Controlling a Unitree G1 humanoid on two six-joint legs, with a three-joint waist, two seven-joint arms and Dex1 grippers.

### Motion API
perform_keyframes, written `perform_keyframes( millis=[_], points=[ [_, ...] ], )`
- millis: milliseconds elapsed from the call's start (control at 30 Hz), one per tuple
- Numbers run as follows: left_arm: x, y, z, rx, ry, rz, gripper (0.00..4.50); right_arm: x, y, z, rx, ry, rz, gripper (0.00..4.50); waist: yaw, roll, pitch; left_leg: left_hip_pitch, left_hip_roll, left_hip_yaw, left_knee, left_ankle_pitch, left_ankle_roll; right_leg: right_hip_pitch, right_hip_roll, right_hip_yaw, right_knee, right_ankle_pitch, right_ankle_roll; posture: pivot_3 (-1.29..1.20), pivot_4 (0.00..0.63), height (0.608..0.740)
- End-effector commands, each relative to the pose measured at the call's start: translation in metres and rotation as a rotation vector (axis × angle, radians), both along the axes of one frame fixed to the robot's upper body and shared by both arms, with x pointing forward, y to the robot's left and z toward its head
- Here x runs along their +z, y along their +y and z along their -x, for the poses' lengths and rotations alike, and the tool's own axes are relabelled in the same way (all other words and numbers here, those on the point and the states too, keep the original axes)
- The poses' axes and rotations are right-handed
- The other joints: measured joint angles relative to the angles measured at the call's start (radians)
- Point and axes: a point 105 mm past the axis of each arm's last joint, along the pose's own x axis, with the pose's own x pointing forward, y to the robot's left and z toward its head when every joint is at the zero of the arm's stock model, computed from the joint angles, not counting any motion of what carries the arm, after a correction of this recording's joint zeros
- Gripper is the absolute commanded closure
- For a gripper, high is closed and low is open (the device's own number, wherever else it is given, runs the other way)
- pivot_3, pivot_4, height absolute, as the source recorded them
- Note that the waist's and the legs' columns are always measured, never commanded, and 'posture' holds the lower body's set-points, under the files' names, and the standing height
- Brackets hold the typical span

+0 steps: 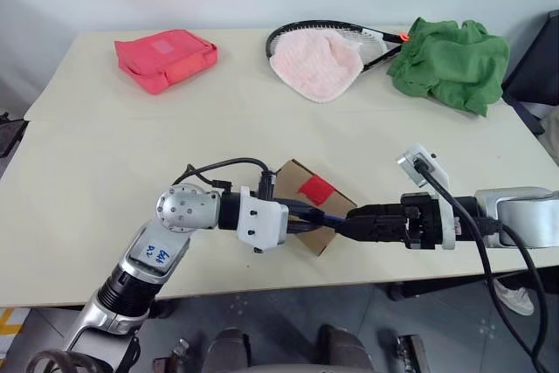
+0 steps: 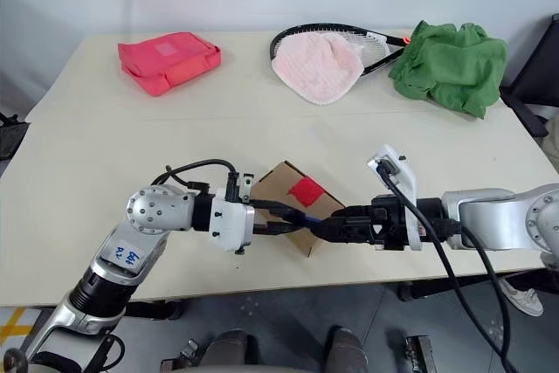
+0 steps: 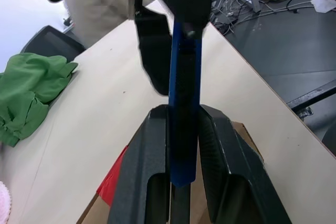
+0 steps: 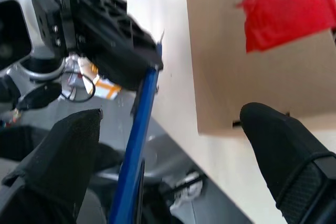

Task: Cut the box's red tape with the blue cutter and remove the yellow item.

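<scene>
**Cutter held between two grippers above the box**

In the head camera views, the left gripper [image 1: 301, 213] reached in from the left and was clamped on the blue cutter [image 1: 325, 217], which pointed toward the right gripper [image 1: 349, 220]. The two grippers met end to end near the front edge of the table [image 1: 105, 181]. Just behind them sat the box [image 1: 297, 179], its red tape [image 1: 317, 188] on the upper face. Far back on the table lay a pink pouch [image 1: 164, 58], a racket [image 1: 336, 41] with a pink cloth [image 1: 313, 63] over its head, and a green cloth [image 1: 450, 60].

In the left wrist view, the two black fingers [image 3: 147, 171] pressed against both sides of the cutter, which ran forward to the other gripper. The box and a bit of the tape showed beneath.

In the right wrist view, the fingers [image 4: 283, 150] stood wide apart with the cutter passing between them, touching neither. The box and its tape lay beyond.
</scene>
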Motion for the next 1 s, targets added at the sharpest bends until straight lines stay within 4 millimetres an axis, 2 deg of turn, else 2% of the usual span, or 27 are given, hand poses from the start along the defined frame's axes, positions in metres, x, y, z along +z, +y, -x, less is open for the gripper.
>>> perform_keyframes(
  millis=[33,633,767,1000],
  points=[
    [0.005,-0.003,0.001,0.000,-0.024,0.016,4.05,0.004,0.002,0.002,0.013,-0.008,-0.010,0.03,0.000,0.000,0.000,0.000,0.000,0.000,0.000,0.000,0.000,0.000,0.000,0.000,0.000,0.000,0.000,0.00,0.150,0.740],
    [0.003,-0.006,0.001,0.000,-0.019,0.013,4.05,0.002,0.008,-0.005,-0.016,-0.017,-0.034,0.03,0.003,0.000,0.000,-0.007,0.000,-0.003,0.007,-0.001,0.001,-0.002,0.000,-0.002,0.001,0.001,0.001,0.00,0.150,0.740],
    [0.003,-0.006,0.001,0.002,-0.020,0.013,4.05,0.001,0.010,-0.006,-0.023,-0.018,-0.041,0.89,0.003,0.000,0.000,-0.007,0.000,-0.003,0.007,-0.001,0.001,-0.002,0.000,-0.003,0.001,0.001,0.001,0.00,0.150,0.740],
    [0.004,-0.006,0.000,0.009,-0.023,0.011,4.05,0.000,0.015,-0.009,-0.037,-0.024,-0.060,3.33,0.003,0.000,0.000,-0.007,0.000,-0.003,0.007,-0.001,0.001,-0.002,0.000,-0.003,0.001,0.001,0.001,0.00,0.150,0.740]
  ],
)
